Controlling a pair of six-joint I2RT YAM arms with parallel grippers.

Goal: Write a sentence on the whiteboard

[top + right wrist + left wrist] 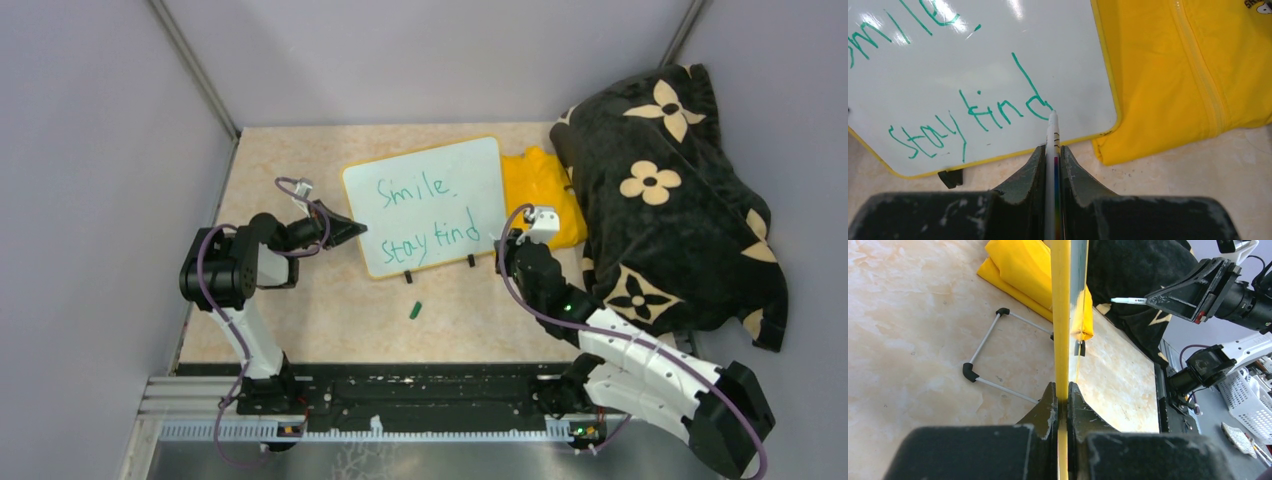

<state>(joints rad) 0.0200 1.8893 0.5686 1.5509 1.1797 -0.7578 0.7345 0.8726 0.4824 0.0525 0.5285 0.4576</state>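
The whiteboard point(425, 170) stands tilted on two black feet, with a yellow frame. The sentence point(430, 238) is in green, two lines reading "Smile." and "stay kind". My left gripper point(350, 228) is shut on the board's left edge; in the left wrist view the frame point(1060, 315) runs edge-on between the jaws of the left gripper point(1062, 390). My right gripper point(1050, 147) is shut on a white marker point(1052, 131). The marker's tip points at the last "d" of the lettering point(1035, 105). In the left wrist view a small gap shows between the marker point(1128, 300) and the board face.
A yellow cloth point(545, 185) lies behind the board's right end. A black blanket with cream flowers point(670, 190) fills the right side. A green marker cap point(414, 310) lies on the table in front of the board. The board's wire stand point(993, 355) sits behind it.
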